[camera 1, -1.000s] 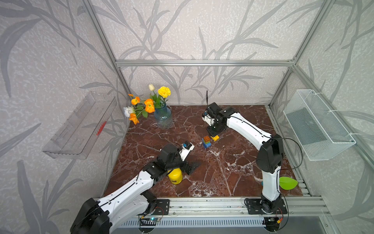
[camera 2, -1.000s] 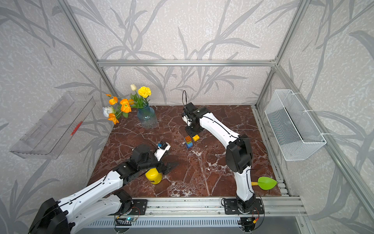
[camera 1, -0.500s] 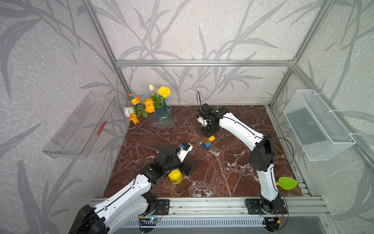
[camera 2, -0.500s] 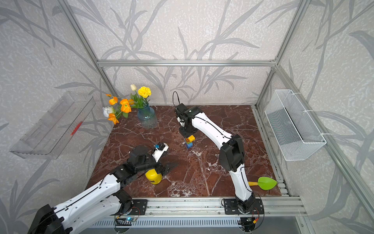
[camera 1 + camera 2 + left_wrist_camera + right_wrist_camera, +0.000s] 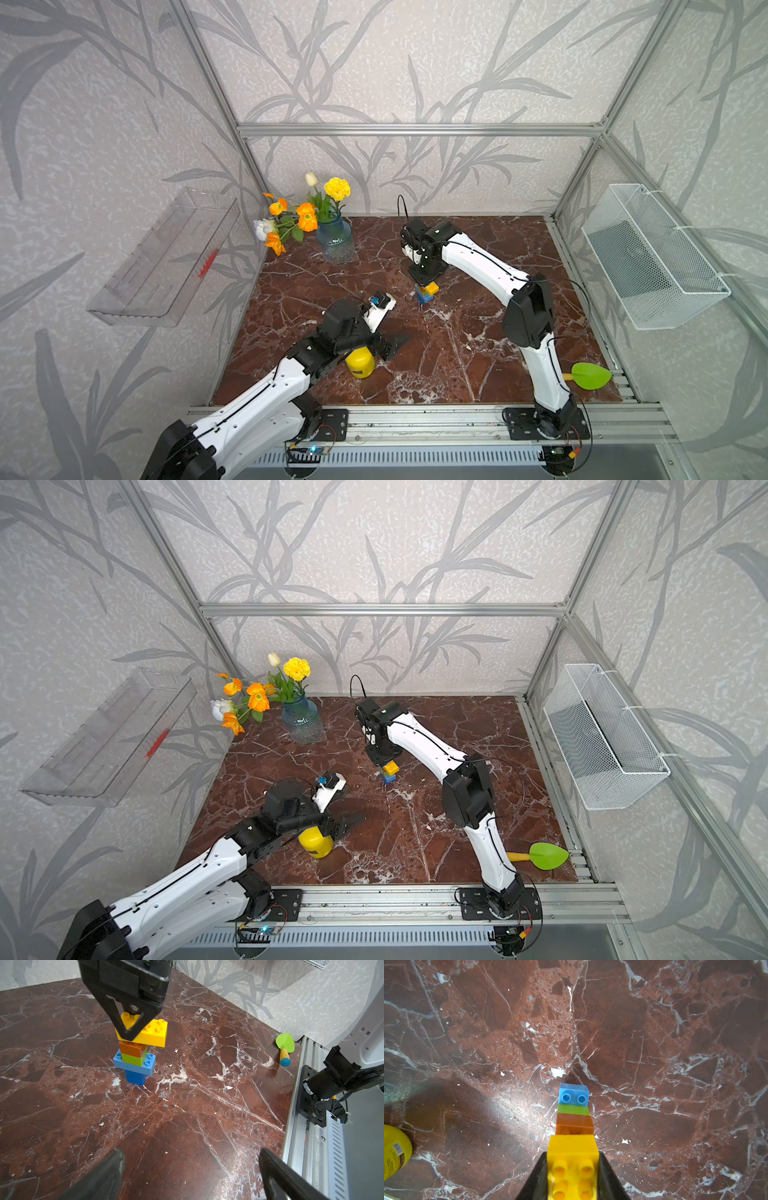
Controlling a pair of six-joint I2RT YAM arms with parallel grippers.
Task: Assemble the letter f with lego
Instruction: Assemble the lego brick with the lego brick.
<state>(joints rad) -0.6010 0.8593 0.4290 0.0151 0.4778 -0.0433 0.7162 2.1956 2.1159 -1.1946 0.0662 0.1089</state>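
Step in hand: the right gripper (image 5: 572, 1155) has the yellow brick (image 5: 153, 1034) between its jaws at the top of the letter f (image 5: 424, 292). I judge this to be the last press and set-down.
Right gripper: narrowly parted, both jaws flat against the yellow brick's long sides and holding it.
Left gripper (image 5: 191, 1152): wide open and empty, well above the marble table (image 5: 207, 1126), close to the yellow bottle (image 5: 360, 365).
Where the f is: mid-table, upright and well apart from the bottle. The dark-blue brick (image 5: 134, 1078) is the foot, then the light-blue brick (image 5: 137, 1068), the green brick (image 5: 133, 1059) and the orange brick (image 5: 132, 1049), with the yellow bar on top.
Foot contact: it looks to be on the marble, but I cannot tell whether it rests there or hangs just above.
Seating: no gap shows between yellow and orange in the left wrist view, so any further push should be light and straight down the stack.
Balance: the yellow and light-blue bars jut past the narrow column and the foot is small — the stack is likely to tip easily.
Release: open both jaws evenly, then lift straight up without twisting or dragging sideways.
Spare arm: the left gripper could steady the lower bricks if the stack leans.
Bystander: the green leaf-shaped tool (image 5: 285, 1043) lies by the rail — out of the way.
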